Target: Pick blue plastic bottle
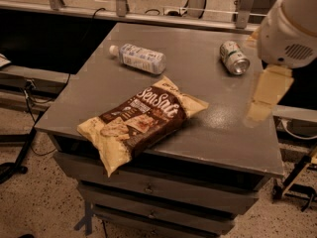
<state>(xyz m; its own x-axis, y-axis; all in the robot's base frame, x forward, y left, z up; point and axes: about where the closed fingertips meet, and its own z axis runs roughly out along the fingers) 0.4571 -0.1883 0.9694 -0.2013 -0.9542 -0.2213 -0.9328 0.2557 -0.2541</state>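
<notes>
Here is the gray table [208,93], seen from above and at an angle. The blue plastic bottle [137,58] lies on its side in the far left part of the top. Its white cap points left toward the table edge and its pale label faces up. Nothing touches it.

Closer to the camera, the snack bag [141,120] sprawls diagonally across the front left. It is brown in the middle and yellow at both ends, and its lower corner hangs over the front edge of the table. A strip of bare table separates the bag from the bottle.

Over on the far right, a silver-green can [234,57] lies on its side too, one shiny end turned toward the camera. It sits well apart from the bottle, about level with it across the table.

Now the gripper [260,108]: pale yellow, it points downward at the right side of the table, below the rounded white arm housing [290,29]. It hangs near the can, on the can's right, and well apart from the bottle. Open or closed? Open.

Under the tabletop, drawers [148,188] stack down toward a speckled floor [39,202].
</notes>
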